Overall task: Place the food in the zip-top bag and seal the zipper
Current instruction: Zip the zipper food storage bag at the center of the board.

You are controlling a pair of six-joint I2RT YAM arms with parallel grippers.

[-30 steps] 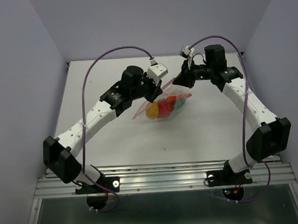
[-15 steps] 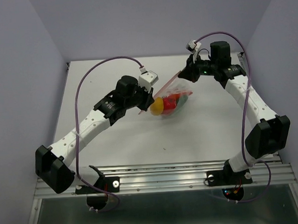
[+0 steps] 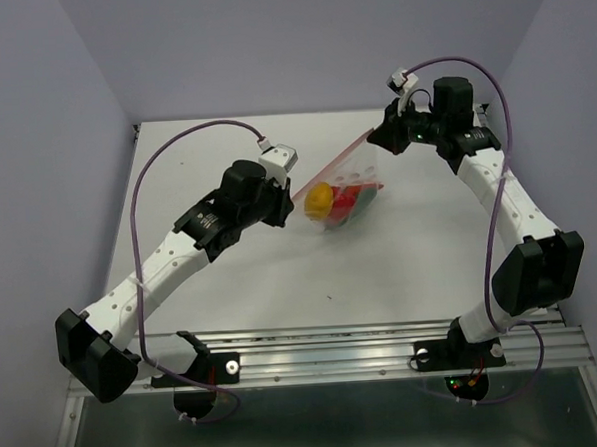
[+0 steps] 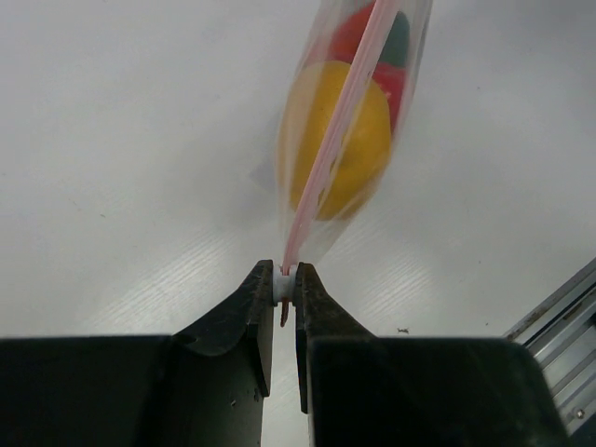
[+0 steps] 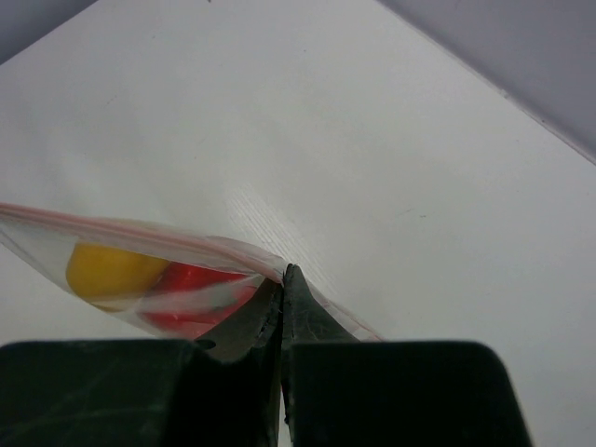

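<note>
The zip-top bag [image 3: 348, 173] hangs stretched between my two grippers above the white table [image 3: 281, 274]. Inside it I see the yellow-orange round one [image 3: 319, 196], red pieces [image 3: 349, 201] and a bit of green [image 3: 373, 188]. My left gripper [image 3: 290, 195] is shut on the white slider at the zipper's [image 4: 337, 130] near end [image 4: 286, 282]. My right gripper [image 3: 376, 138] is shut on the bag's far top corner [image 5: 279, 270]. The yellow piece [image 4: 340, 149] and red pieces [image 5: 200, 279] show through the plastic in both wrist views.
A metal rail [image 3: 325, 347] runs along the table's near edge, also at the lower right of the left wrist view [image 4: 559, 312]. Purple walls stand to the left, right and back. Purple cables loop over both arms.
The left gripper has drawn back to the left along the zipper, and the right gripper has moved up and to the right. The bag is pulled taut between them.
</note>
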